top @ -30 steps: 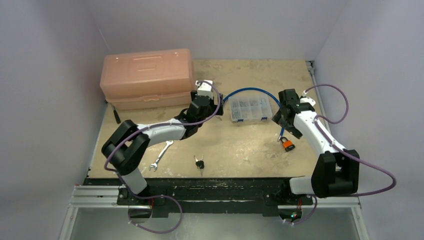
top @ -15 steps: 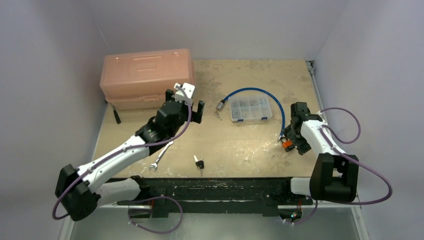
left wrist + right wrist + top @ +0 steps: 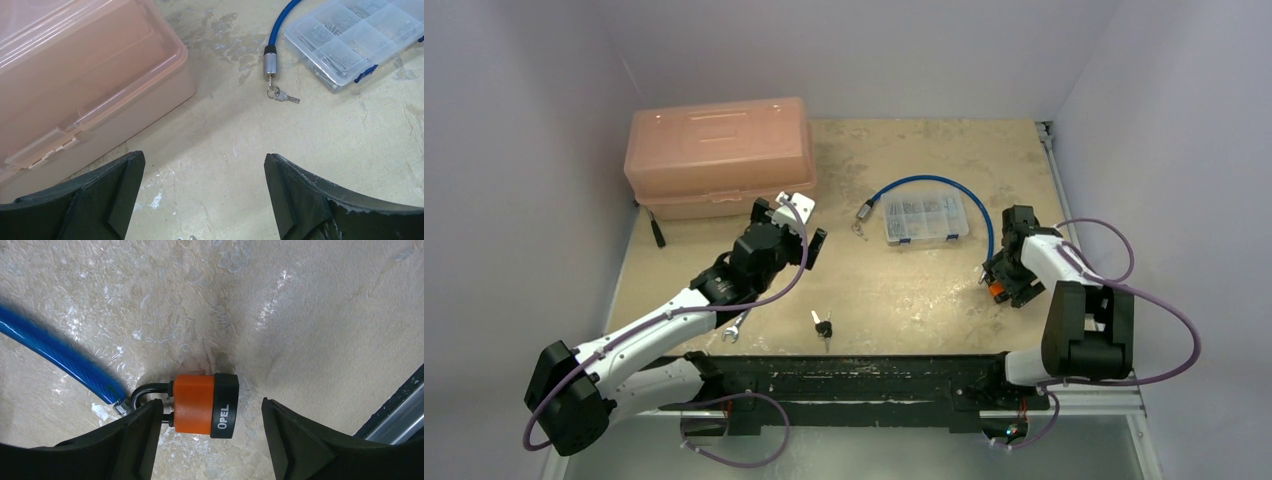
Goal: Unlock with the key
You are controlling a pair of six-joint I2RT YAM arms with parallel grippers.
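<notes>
Our right arm (image 3: 1054, 262) is lowered over the orange padlock (image 3: 200, 405), which lies on its side on the desk (image 3: 904, 290) near the right edge, with its shackle at the end of the blue cable (image 3: 60, 357). The right jaws stand wide, one finger (image 3: 135, 440) on each side of the lock. They grip nothing, and we cannot tell whether the finger by the shackle touches it.

Our left arm (image 3: 674, 310) hangs above bare desk in front of the pink toolbox (image 3: 75, 75). Its jaws are spread wide with nothing between them.

A black-headed key (image 3: 823, 326) lies loose near the front edge, well apart from both arms. More keys (image 3: 282, 96) hang from the cable's metal cylinder beside the clear parts box (image 3: 350, 40).
</notes>
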